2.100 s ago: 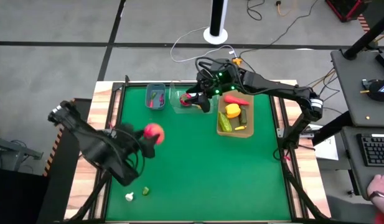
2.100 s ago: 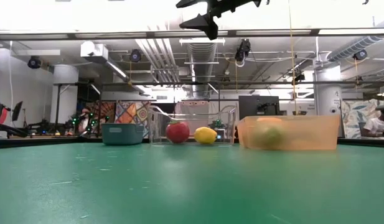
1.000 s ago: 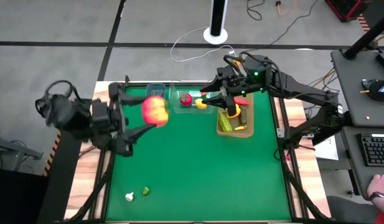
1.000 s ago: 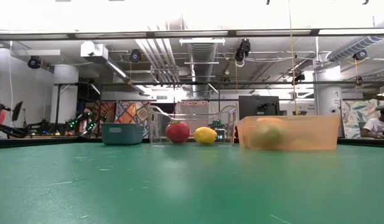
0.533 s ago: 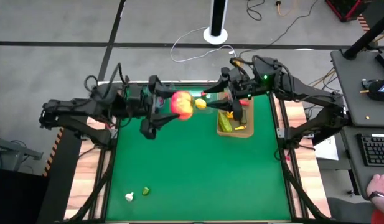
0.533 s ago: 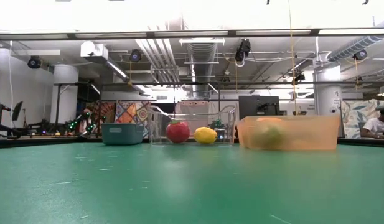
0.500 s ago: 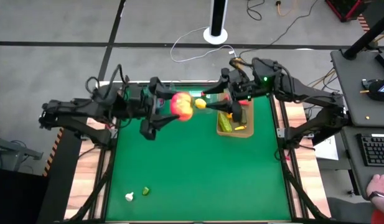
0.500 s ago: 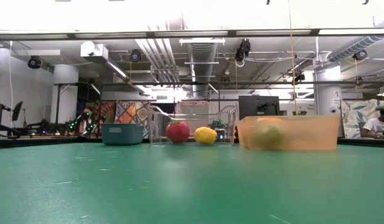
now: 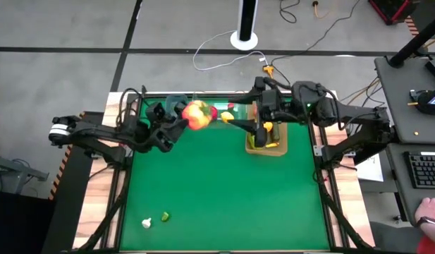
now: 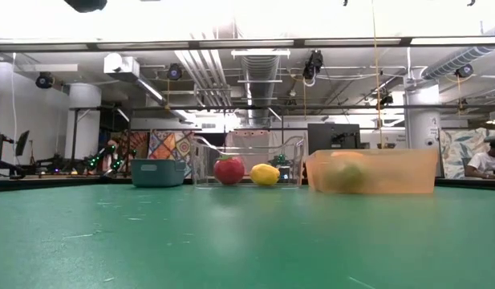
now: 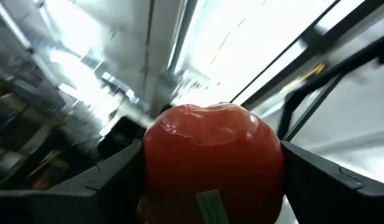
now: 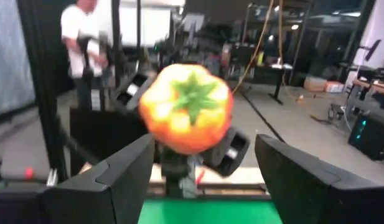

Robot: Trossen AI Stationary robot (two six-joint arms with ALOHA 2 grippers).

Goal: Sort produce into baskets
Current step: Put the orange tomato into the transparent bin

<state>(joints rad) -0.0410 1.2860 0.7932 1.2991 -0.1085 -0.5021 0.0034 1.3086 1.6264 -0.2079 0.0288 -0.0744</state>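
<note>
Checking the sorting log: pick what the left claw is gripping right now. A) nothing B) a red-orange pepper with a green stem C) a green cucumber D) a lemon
B: the left claw is closed on a red-orange pepper, carried high near the clear tub; the right wrist view shows its green stem, while the lemon lies inside that tub.

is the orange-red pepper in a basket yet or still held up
Held up: the left gripper is shut on the pepper above the table's far edge, its fingers on both sides.
</note>
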